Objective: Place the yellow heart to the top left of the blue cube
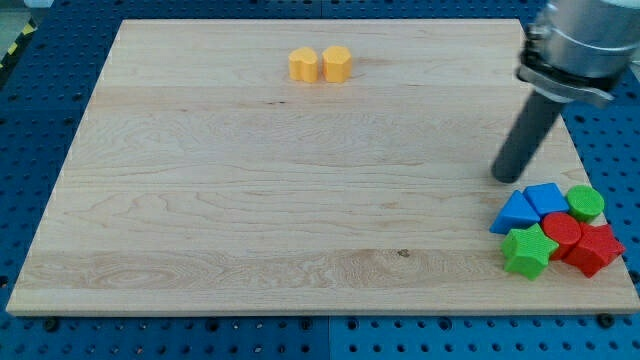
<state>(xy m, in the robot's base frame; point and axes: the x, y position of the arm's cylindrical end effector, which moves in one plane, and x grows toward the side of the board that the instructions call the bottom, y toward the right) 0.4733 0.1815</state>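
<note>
Worktop: pale wooden board [250, 200] with visible grain, resting on a blue perforated base [30, 90].
End effector: a straight dark rod with no jaws to spread or press together; my tip [503, 177] rests on bare wood just left of and beyond the right-hand cluster, touching no block.
Yellow pieces, two: a matte yellow heart-shaped block [304, 65] and a yellow hexagonal block [337, 63], side by side and touching near the far edge.
Blue pieces, two: a blue cube [547, 199] and a blue triangular block [515, 213] at its left, touching.
Green pieces, two: a green round block [585, 203], a green star block [528, 250].
Red pieces, two: a red round block [561, 233], a red angular block [595, 249].
Edges: the six-block cluster crowds the near right corner, reaching almost to the right edge.
Open room: wide bare wood between the yellow pair and the cluster, well apart.
</note>
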